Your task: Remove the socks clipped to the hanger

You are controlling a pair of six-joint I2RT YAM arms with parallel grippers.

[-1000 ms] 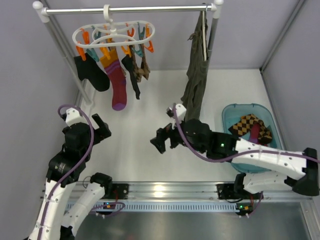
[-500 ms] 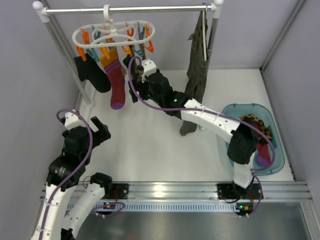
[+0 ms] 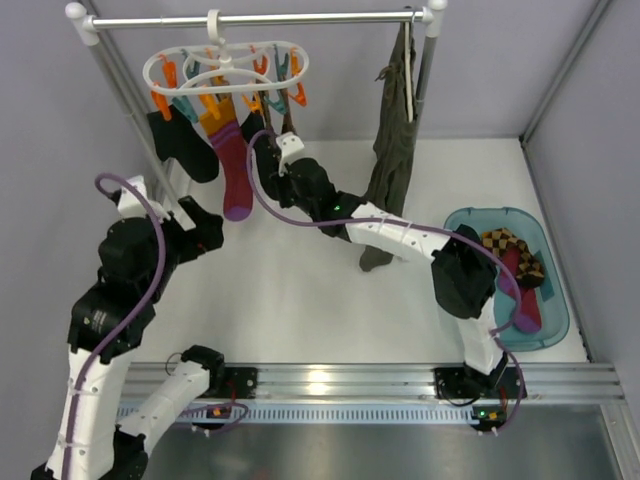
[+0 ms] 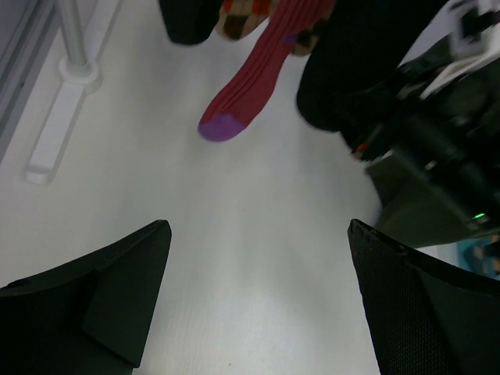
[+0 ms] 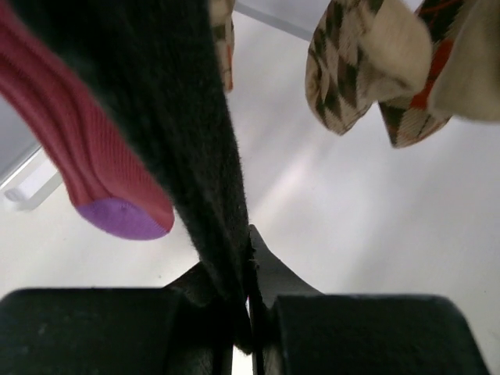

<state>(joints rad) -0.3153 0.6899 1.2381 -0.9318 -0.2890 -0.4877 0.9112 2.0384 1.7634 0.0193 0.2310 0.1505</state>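
Black sock (image 5: 176, 125) is clenched in my right gripper (image 5: 248, 266), seemingly near its toe, so a steady downward pull should free it from the hanger (image 3: 216, 62).

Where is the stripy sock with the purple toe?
The stripy sock hangs upper left in the top view, clipped to the hanger, between a wide black sock and the right pincer.

The right arm reaches far forward and up, its right gripper (image 5: 248, 262) pinched shut on a black sock (image 5: 180, 117). The left arm is bent, its left gripper (image 4: 259, 230) wide open.
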